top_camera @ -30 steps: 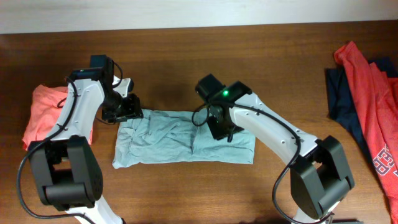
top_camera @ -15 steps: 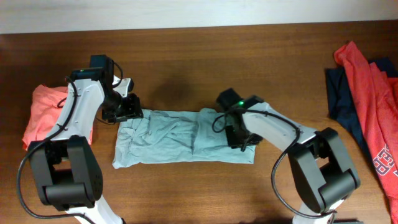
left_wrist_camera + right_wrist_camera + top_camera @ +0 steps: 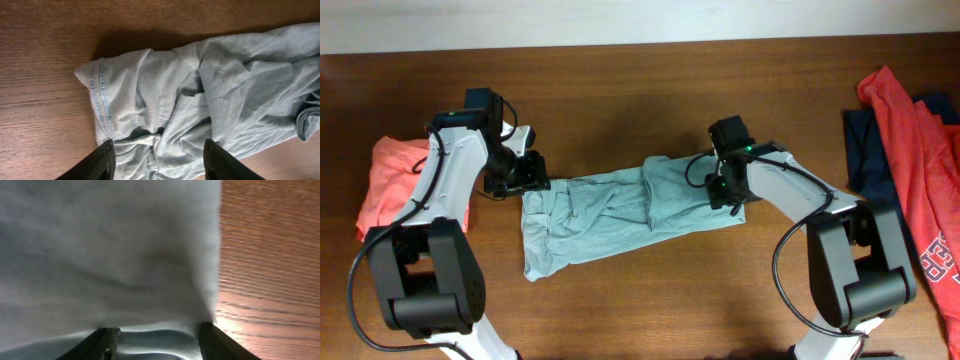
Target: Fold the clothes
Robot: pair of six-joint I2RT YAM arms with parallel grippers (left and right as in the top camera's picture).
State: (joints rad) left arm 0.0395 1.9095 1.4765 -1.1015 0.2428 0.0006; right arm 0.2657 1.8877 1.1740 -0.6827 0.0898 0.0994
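a: grey-blue shirt [image 3: 620, 215] lies rumpled on the table [image 3: 620, 80]. left gripper [image 3: 159, 152] spread above its left end; right gripper [image 3: 160, 336] spread too, cloth draped between.
b: risk: an ungripped drag bunches it, skewing the fold.

Bare table [image 3: 620, 85] runs along the far side and along the near edge between the arm bases. The grey-blue shirt [image 3: 610, 205] fills the centre, bridging left arm [image 3: 445, 185] and right arm [image 3: 790, 190]. A coral-orange shirt [image 3: 385, 185] lies under the left arm. The red shirt [image 3: 910, 140] and navy shirt [image 3: 868, 165] crowd the right edge, with open wood before them.
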